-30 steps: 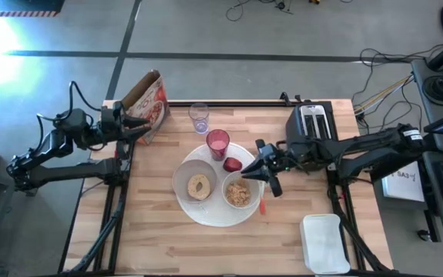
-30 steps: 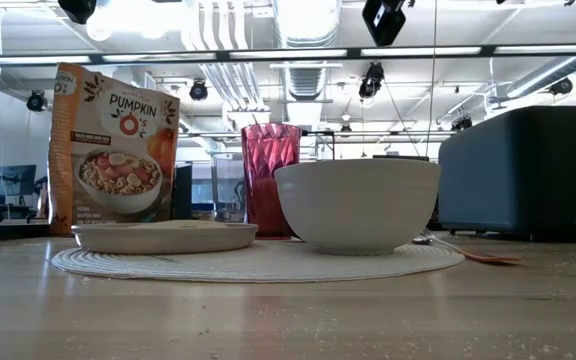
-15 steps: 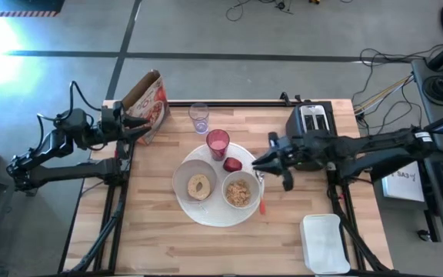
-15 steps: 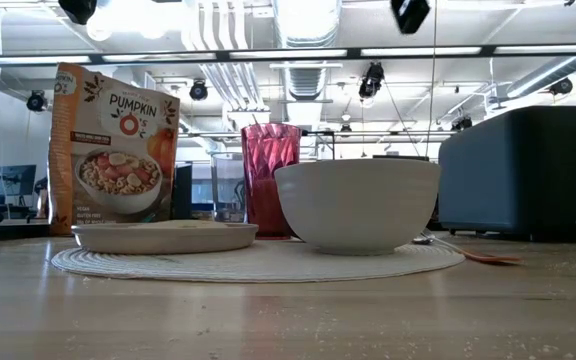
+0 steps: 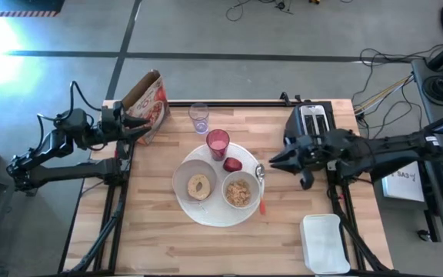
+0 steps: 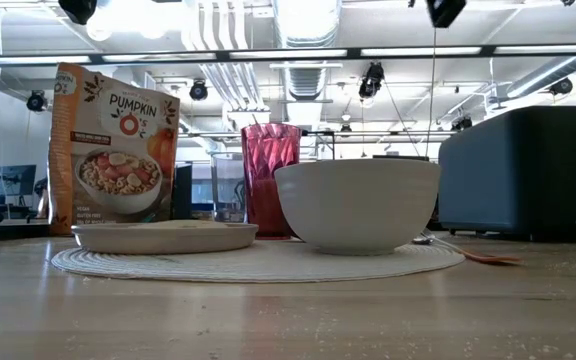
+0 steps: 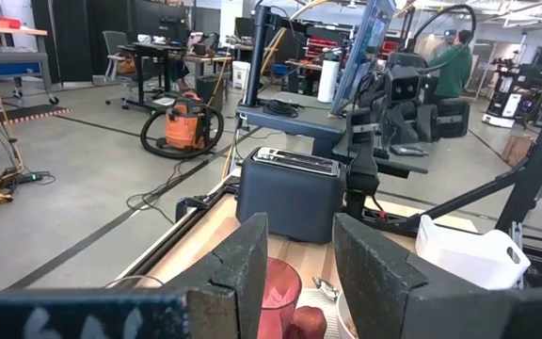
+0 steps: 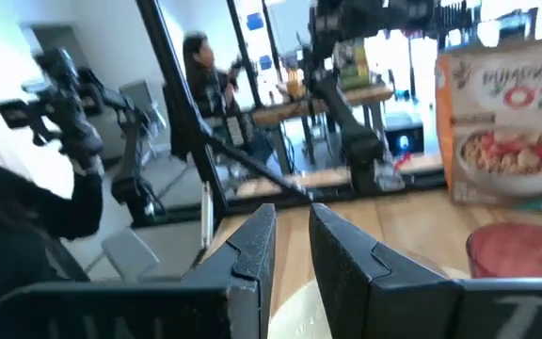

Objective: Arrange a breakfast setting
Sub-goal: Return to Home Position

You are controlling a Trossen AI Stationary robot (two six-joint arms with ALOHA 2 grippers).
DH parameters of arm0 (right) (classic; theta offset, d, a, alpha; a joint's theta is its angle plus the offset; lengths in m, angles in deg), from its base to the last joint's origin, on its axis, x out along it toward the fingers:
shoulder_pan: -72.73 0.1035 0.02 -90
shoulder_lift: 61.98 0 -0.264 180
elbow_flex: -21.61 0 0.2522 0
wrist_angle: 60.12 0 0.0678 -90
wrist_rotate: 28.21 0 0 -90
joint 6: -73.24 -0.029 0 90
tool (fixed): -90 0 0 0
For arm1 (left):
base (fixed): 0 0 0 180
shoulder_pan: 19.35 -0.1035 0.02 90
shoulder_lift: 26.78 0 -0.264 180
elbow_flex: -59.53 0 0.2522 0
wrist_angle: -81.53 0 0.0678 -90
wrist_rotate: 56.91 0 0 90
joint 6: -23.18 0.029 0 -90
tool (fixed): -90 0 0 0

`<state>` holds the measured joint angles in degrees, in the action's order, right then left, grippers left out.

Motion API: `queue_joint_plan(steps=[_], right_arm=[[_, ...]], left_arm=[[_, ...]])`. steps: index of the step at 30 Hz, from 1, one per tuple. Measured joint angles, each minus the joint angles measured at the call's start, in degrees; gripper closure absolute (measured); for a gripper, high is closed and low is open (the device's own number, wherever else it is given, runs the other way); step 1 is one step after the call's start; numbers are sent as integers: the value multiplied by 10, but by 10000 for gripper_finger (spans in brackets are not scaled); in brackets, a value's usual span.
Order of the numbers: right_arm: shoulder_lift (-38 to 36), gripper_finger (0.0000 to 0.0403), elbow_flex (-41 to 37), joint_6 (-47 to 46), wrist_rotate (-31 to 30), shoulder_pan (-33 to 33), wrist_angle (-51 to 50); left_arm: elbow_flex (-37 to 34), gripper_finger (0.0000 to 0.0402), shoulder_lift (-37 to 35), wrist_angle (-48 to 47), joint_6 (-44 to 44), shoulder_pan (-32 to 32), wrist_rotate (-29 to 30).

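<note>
White woven round mat [image 5: 215, 217], middle of the light wooden tabletop [image 5: 160, 238], carries the setting.

On the mat:
- shallow white bowl [image 6: 165, 236] on the left side, a tan bagel [image 5: 199, 185] lying in it
- deeper white bowl [image 6: 356, 205] on the right side, golden cereal [image 5: 238, 192] inside
- pink ribbed tumbler [image 5: 218, 142] upright at the far edge
- red apple [image 5: 232, 164] just beside the tumbler, between it and the cereal bowl
- orange-handled spoon [image 5: 261, 191] along the right rim, just beside the cereal bowl, handle toward the near edge of the tabletop

Off the mat: small clear glass [image 5: 198, 117] beyond the tumbler; printed cereal box [image 5: 148, 96] at the far left corner; black toaster [image 5: 312, 121] at the far right; white rectangular tray [image 5: 325, 242] at the near right, well apart from the rest.

Right pincer [image 5: 272, 161] hangs over the tabletop between toaster and mat, clear of the spoon and apart from everything. Its wrist view shows the fingers drawn nearly together, only a thin slit between them, nothing held. Left pincer [image 5: 144, 131] waits at the far left corner beside the cereal box, fingers parted, nothing between them.

Reading of progress: every piece appears placed, and nothing is in either pincer. The arranging itself looks done. What seems left is for the right arm to pull off the tabletop and park, as the left one looks parked. Main risk would be clipping the toaster on the way.
</note>
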<state>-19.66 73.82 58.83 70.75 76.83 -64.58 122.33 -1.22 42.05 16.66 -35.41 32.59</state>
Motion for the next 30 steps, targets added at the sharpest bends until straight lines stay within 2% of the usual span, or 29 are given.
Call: queue_joint_plan(steps=[13,30], right_arm=[[-161,344,-148,0,0,0,-2],[-368,344,-274,-1,0,-1,-2]], left_arm=[[0,295,0,-1,0,0,0],[0,295,0,0,-14,0,1]])
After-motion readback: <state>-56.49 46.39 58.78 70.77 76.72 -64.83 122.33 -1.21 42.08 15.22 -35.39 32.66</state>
